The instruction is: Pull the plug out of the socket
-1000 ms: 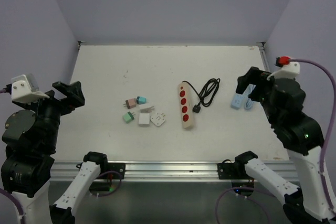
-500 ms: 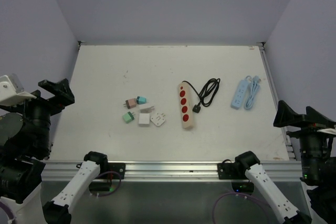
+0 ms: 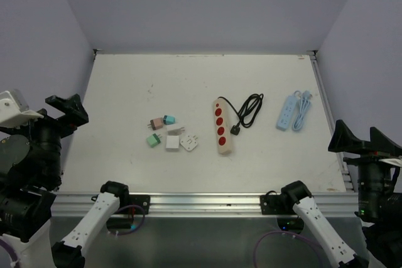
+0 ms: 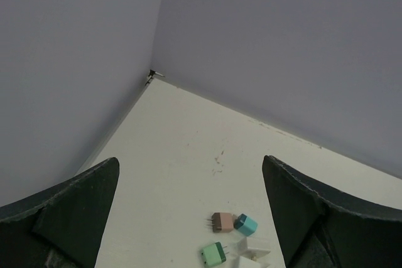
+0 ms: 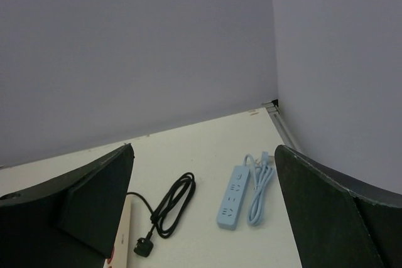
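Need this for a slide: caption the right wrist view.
Open right gripper frames a blue power strip and a coiled black cable on the white table.

The counter (image 3: 125, 86) is matt off-white, faintly scuffed. At its centre the cream socket strip (image 3: 223, 135) looks smooth plastic, its black cord (image 3: 250, 110) rubbery; at three o'clock the blue strip (image 3: 286, 112) likewise plastic; at six o'clock a silvery metal rail (image 3: 207, 202)

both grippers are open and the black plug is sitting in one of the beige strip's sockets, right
No. Left gripper and right gripper are open, but the black plug lies on the table beside the beige strip, in none of its sockets; the top view shows that.
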`<state>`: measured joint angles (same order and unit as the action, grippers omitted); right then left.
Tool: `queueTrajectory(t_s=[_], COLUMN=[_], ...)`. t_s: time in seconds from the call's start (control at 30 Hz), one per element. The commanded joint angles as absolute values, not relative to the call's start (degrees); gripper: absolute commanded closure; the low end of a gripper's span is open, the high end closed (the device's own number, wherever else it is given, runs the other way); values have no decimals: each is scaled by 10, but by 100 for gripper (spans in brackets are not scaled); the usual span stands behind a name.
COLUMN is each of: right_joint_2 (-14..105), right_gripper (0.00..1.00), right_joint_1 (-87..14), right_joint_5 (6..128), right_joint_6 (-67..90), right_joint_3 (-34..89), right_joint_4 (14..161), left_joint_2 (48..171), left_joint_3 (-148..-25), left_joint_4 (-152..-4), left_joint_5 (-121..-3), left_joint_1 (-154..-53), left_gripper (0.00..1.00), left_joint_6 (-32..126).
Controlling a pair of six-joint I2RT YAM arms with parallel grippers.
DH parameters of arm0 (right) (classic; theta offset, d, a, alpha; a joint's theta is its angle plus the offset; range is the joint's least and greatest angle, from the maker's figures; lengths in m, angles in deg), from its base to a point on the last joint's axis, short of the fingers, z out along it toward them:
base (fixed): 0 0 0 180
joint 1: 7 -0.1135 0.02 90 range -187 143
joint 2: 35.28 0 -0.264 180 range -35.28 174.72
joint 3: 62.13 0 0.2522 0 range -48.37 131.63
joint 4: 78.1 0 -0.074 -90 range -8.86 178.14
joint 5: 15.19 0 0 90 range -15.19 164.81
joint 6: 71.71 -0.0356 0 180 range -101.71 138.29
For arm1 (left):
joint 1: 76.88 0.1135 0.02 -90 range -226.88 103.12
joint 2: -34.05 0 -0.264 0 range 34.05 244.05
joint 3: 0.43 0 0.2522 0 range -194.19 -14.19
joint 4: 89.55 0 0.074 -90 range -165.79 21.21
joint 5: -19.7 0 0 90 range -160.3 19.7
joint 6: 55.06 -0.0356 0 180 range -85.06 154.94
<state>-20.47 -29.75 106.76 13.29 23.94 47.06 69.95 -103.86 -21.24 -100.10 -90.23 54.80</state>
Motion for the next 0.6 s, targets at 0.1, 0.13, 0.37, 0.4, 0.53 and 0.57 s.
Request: queueTrajectory(t_s=[0.1, 0.13, 0.37, 0.4, 0.53, 0.57], right_joint_2=[-195, -197, -202, -201, -202, -204], right_gripper=[1, 1, 1, 1, 1, 1], right_joint_1=[-295, -295, -296, -295, -296, -295], right_joint_5=[1057, 1056, 1056, 1054, 1052, 1052], right_joint_6=[143, 142, 144, 144, 135, 135], right_joint_3=[233, 232, 227, 227, 219, 217], right_joint_4=[513, 511, 516, 518, 517, 514], left_joint_2=[689, 688, 681, 680, 675, 671], left_joint_3=[-1025, -1023, -1008, -1007, -1003, -1001], left_joint_4=[-250, -252, -266, -269, -275, -274], left_joint_5=[-1017, -1017, -1017, -1017, -1017, -1018], left_joint_1=[-907, -907, -908, -908, -907, -907], left_gripper=[0, 0, 0, 0, 0, 0], left_joint_6=[532, 533, 532, 532, 532, 532])
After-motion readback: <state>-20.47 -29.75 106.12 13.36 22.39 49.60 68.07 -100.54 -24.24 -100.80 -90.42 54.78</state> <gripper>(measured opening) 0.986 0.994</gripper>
